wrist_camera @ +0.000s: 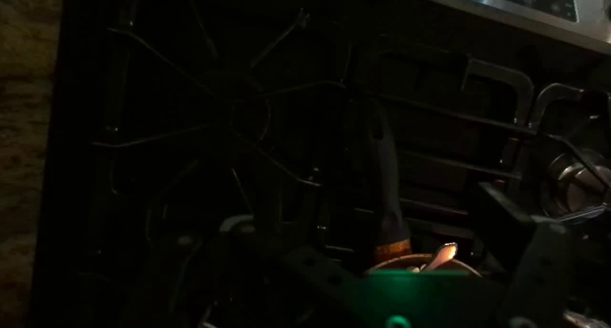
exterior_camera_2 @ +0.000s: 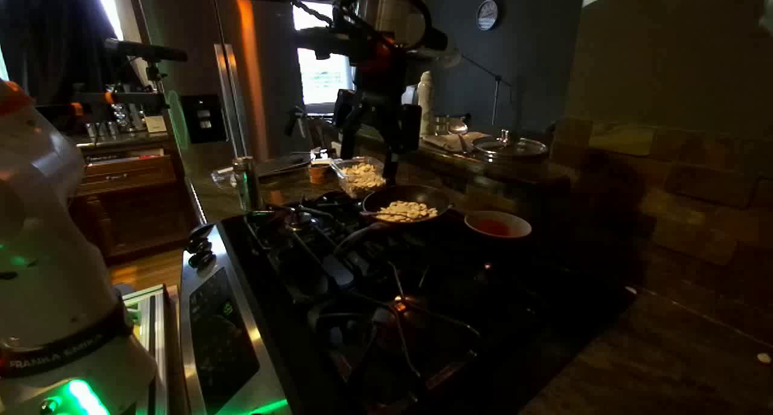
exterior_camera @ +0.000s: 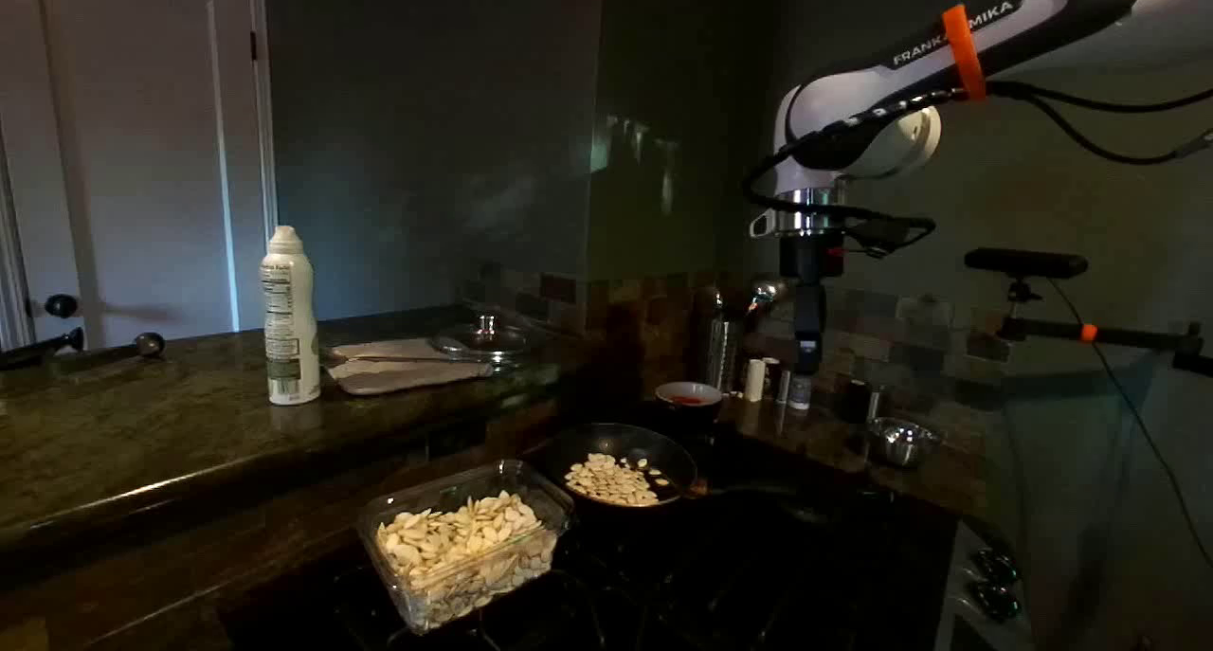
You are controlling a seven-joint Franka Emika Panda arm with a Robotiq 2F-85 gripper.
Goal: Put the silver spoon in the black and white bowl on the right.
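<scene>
The claw [exterior_camera_2: 369, 164] holds nothing, its fingers apart. In an exterior view the pan [exterior_camera_2: 416, 193] lies below the claw, the spoon [wrist_camera: 441, 256] in it with its handle pointing left over the rim, away from the bowl [exterior_camera_2: 520, 226].

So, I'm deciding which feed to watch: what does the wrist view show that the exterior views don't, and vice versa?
Only the wrist view shows a green-lit surface between the fingers and, clearly, what looks like the spoon, its shiny end reaching past the rim of the pan.
Only the exterior views show the white bottle and glass lid on the raised counter and, recognisably, the black and white bowl.
Shared: the pan, its handle, the stove grates and the fingers.
</scene>
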